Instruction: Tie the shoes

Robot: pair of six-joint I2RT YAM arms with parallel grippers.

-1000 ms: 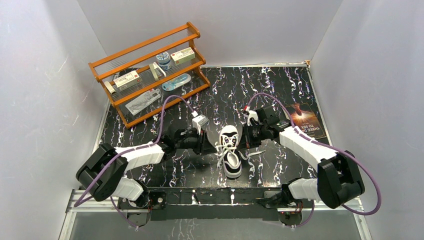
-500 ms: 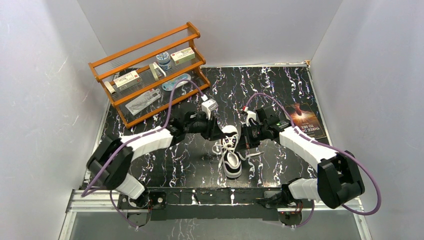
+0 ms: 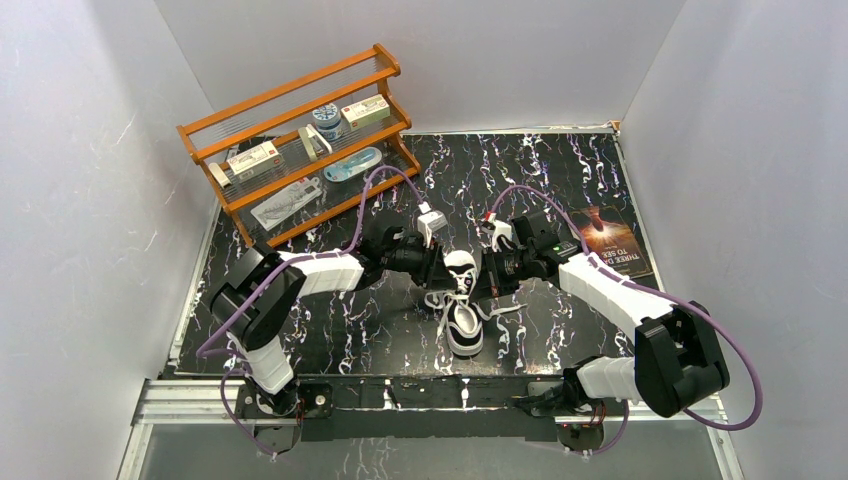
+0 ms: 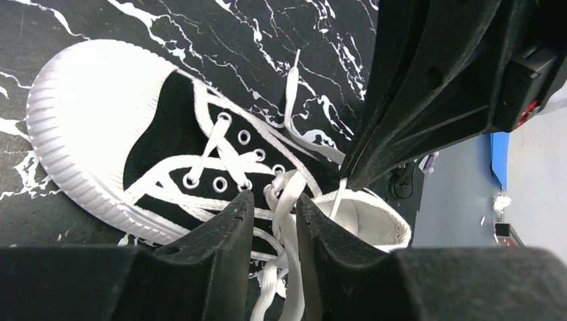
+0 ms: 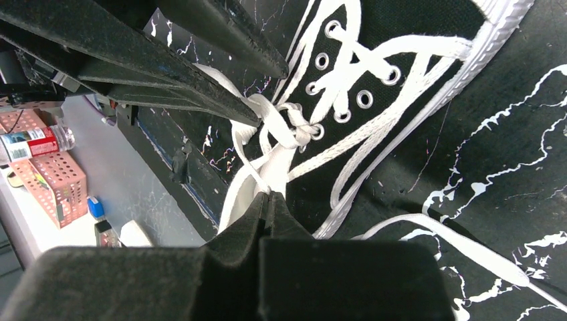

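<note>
The shoe (image 3: pixel 463 325), a small black sneaker with a white toe cap, stands mid-table with its toe toward the back. Its white laces (image 4: pixel 215 139) cross loosely over the eyelets. My left gripper (image 4: pixel 273 197) hovers over the tongue, its jaws a little apart, and a lace strand (image 4: pixel 289 194) runs through the gap. My right gripper (image 5: pixel 271 195) is shut, pinching a white lace at its tips beside the shoe's opening. From above, the left gripper (image 3: pixel 443 270) and right gripper (image 3: pixel 487 283) flank the shoe's laced front part.
A wooden rack (image 3: pixel 300 140) with boxes and a tin stands at the back left. A book (image 3: pixel 612 240) lies at the right edge. One loose lace end (image 3: pixel 510 305) trails on the marbled table right of the shoe. White walls surround the table.
My left arm has swung from the shoe's left side in over its tongue, and its jaws have parted slightly more. The right gripper has stayed put, shut.
</note>
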